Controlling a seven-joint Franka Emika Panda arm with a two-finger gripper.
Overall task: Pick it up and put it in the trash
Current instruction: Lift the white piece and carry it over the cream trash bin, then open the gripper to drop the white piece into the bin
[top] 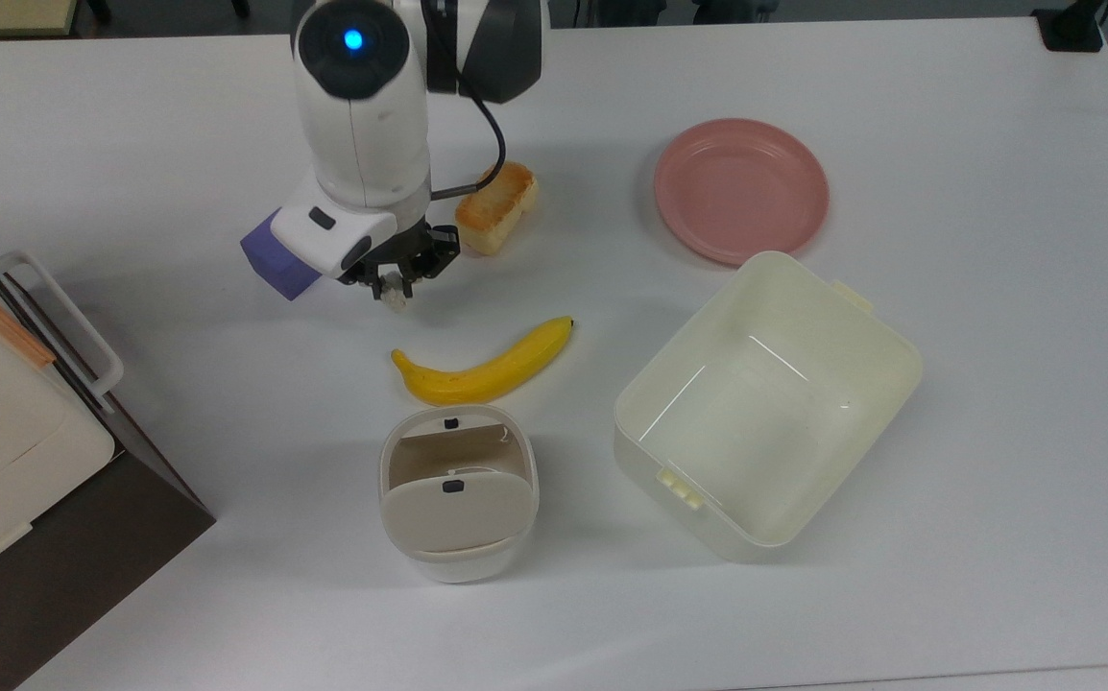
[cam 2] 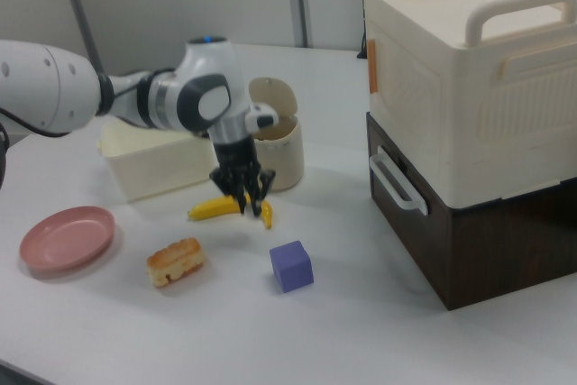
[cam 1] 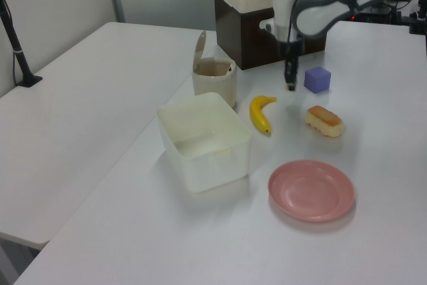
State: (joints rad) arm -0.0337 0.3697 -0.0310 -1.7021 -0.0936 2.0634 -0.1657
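The tiny white paper wad hangs pinched at the tips of my gripper, which is shut on it and raised above the table. In the top view the gripper hovers between the purple cube and the toasted bread piece, just above the banana. In the left view the gripper points straight down, left of the cube. The trash, a small white bin with a beige swing lid, stands below the banana in the top view, and behind the gripper in the right view.
A large cream tub sits to the top view's right of the bin, with a pink plate beyond it. A cream box on a dark brown cabinet with a handle stands at the top view's left edge.
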